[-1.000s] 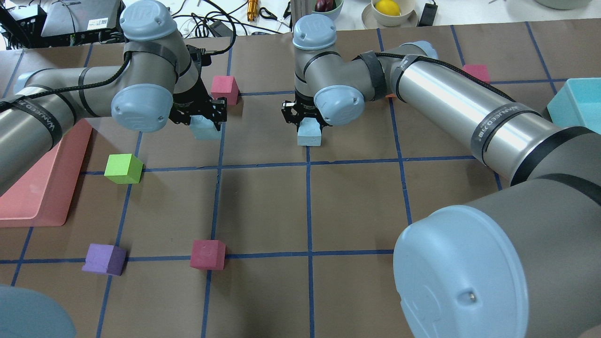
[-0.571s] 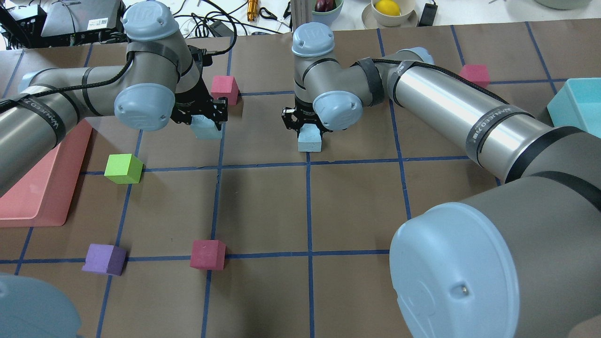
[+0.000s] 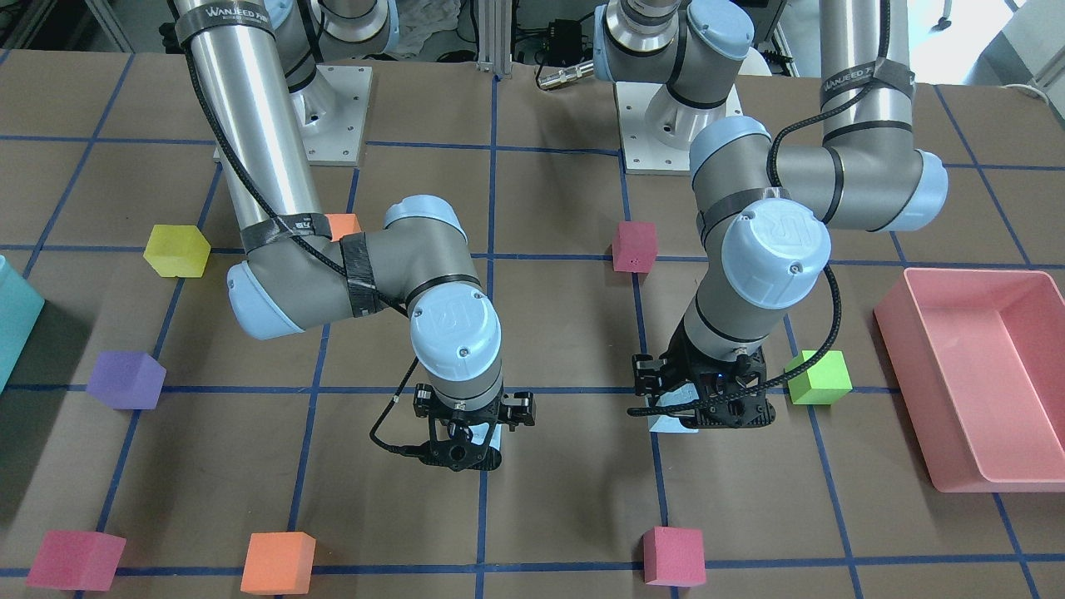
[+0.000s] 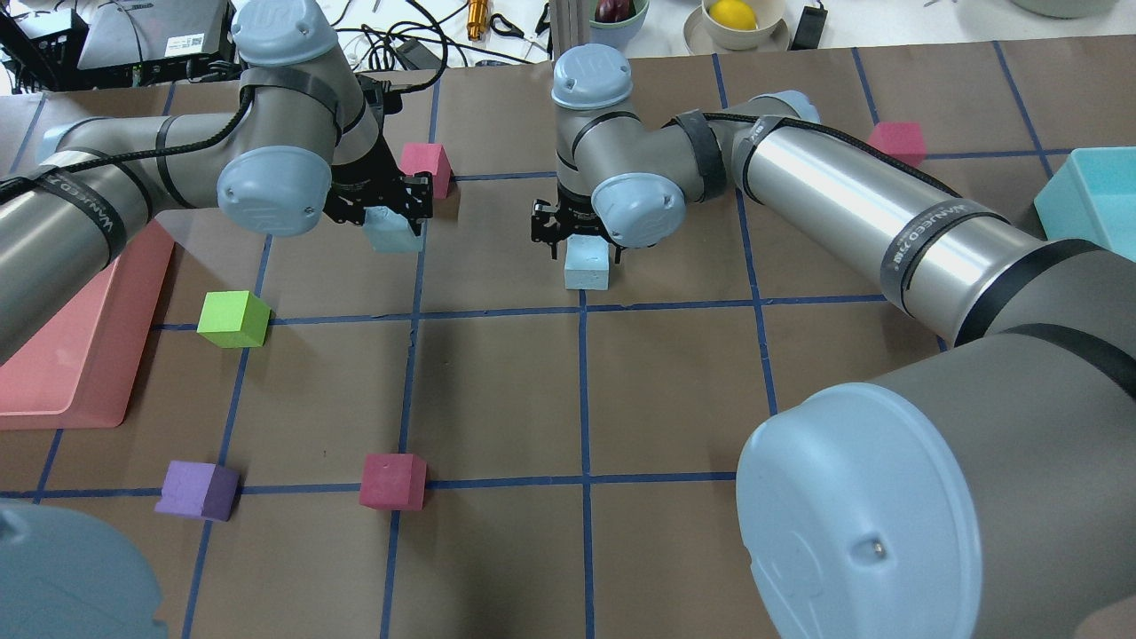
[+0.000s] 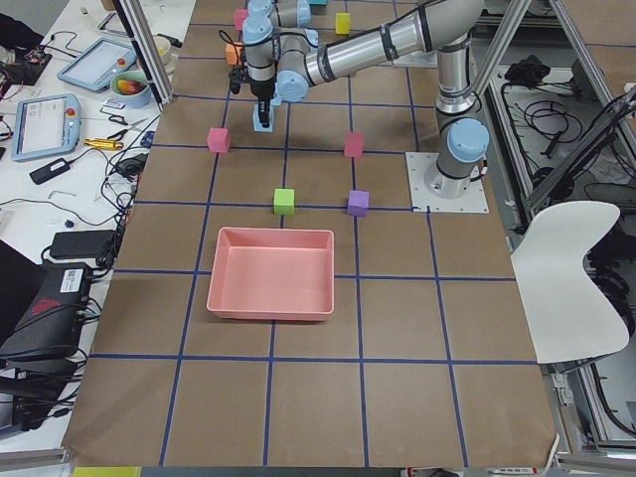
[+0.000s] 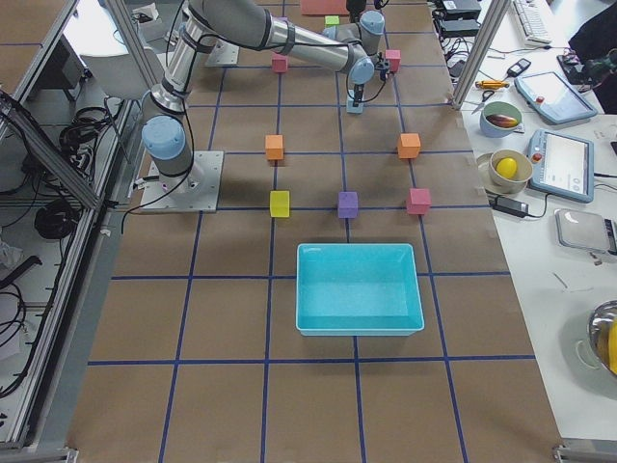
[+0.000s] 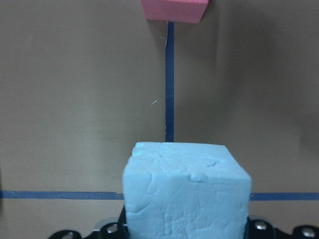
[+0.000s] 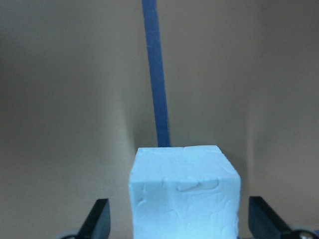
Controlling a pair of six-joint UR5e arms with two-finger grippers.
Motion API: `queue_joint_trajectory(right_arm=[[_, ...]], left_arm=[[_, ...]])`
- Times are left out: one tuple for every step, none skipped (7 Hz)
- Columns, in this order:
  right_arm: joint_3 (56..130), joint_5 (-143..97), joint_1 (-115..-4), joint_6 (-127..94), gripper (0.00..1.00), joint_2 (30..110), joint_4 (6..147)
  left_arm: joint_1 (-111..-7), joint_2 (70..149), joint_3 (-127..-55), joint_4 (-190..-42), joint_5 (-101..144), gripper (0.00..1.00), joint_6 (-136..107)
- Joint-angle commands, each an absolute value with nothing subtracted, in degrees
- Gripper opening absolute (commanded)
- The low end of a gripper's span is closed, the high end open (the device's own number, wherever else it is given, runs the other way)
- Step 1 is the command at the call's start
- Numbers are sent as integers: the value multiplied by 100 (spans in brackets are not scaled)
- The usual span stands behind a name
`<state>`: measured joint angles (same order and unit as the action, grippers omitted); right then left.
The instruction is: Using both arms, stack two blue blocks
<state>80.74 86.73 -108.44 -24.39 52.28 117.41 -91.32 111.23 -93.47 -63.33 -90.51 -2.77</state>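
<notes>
My left gripper [image 4: 390, 213] is shut on one pale blue block [image 4: 392, 236] and holds it a little above the table; the block fills the lower middle of the left wrist view [image 7: 187, 194]. The other blue block [image 4: 587, 264] rests on the table on a blue tape line. My right gripper [image 4: 577, 240] hangs over it, open, with its fingers [image 8: 99, 219] standing clear of the block [image 8: 184, 194] on both sides. In the front-facing view the left gripper [image 3: 703, 408] and right gripper [image 3: 466, 441] largely hide their blocks.
A pink tray [image 4: 53, 355] lies at the left edge and a teal bin [image 4: 1092, 195] at the right. A green cube [image 4: 232, 318], a purple cube [image 4: 197, 489] and magenta cubes [image 4: 393, 480] [image 4: 424, 169] [image 4: 898, 139] stand around.
My left gripper has shifted slightly sideways with its blue block, at about the same height above the table. My right gripper has shifted little; more of the block beneath it shows.
</notes>
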Motion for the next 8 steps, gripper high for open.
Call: queue_joint_trajectory(right_arm=[[7920, 8701, -10741, -2391, 100, 5308, 11629], [7762, 8701, -10514, -2217, 100, 5622, 11219], [7761, 8692, -10051, -1510, 100, 5938, 10667], [7796, 8718, -9593, -1059, 100, 6289, 10244], [7796, 8701, -9276, -898, 100, 6702, 9769], [7813, 8719, -9098, -653, 100, 7115, 9286], [7831, 8797, -8949, -529, 100, 7363, 8985], [7805, 8807, -8834, -510, 100, 7531, 9026]], left_arm=[[-9176, 11258, -9229, -6328, -8774, 15, -491], [-9315, 11320, -9133, -6337, -8763, 15, -588], [-9577, 11442, -8897, -6346, -8824, 15, -824], [-9824, 11635, -8581, -6476, -8833, 16, -1279], [-10087, 11837, -8404, -6573, -8816, 16, -1736], [-10386, 12065, -8202, -6505, -8815, 16, -2314], [-10615, 12285, -7904, -6582, -8833, 19, -2407], [-10878, 12383, -7814, -6583, -9111, 17, -2460]])
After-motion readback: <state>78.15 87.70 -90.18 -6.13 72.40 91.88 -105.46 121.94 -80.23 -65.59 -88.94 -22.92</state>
